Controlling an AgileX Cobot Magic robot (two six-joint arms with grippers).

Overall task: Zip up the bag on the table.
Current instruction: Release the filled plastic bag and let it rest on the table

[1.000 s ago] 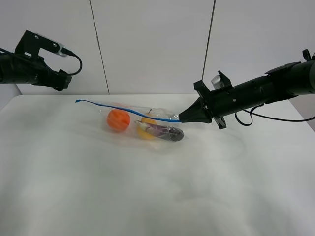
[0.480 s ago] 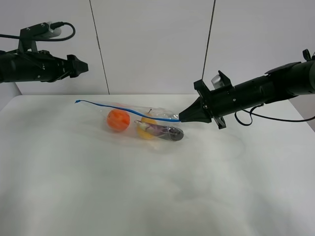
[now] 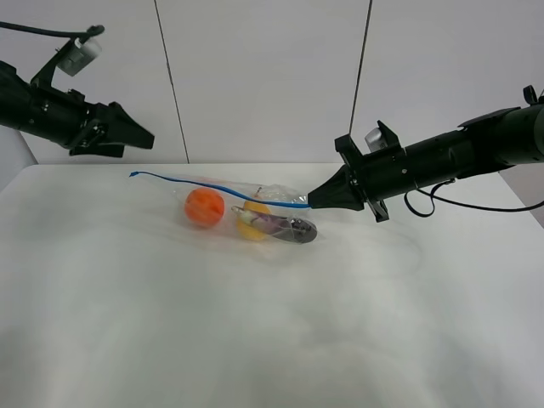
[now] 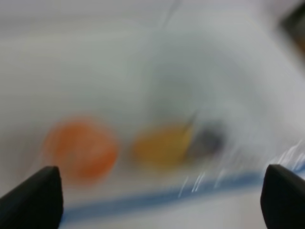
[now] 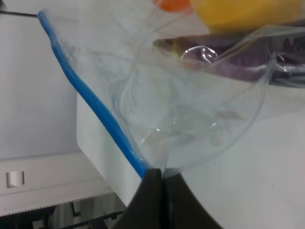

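Note:
The clear plastic bag (image 3: pixel 274 194) lies on the white table (image 3: pixel 255 331) with an orange fruit (image 3: pixel 204 206), a yellow item (image 3: pixel 252 224) and a dark purple item (image 3: pixel 291 229) inside. Its blue zipper strip (image 3: pixel 212 188) runs from the far left to the right end. My right gripper (image 3: pixel 312 202) is shut on the strip's right end, as the right wrist view (image 5: pixel 159 174) shows. My left gripper (image 3: pixel 140 136) hangs in the air above and left of the strip's free left end. Its fingers stand wide apart in the blurred left wrist view (image 4: pixel 157 198), with the bag (image 4: pixel 157 95) beyond them.
A white panelled wall (image 3: pixel 263 76) stands behind the table's far edge. The right arm's cable (image 3: pixel 459 204) hangs over the table at the right. Bare tabletop stretches in front of the bag.
The left arm has swung and turned, and its gripper now points down and right toward the bag's left end. The right gripper and the bag have not moved.

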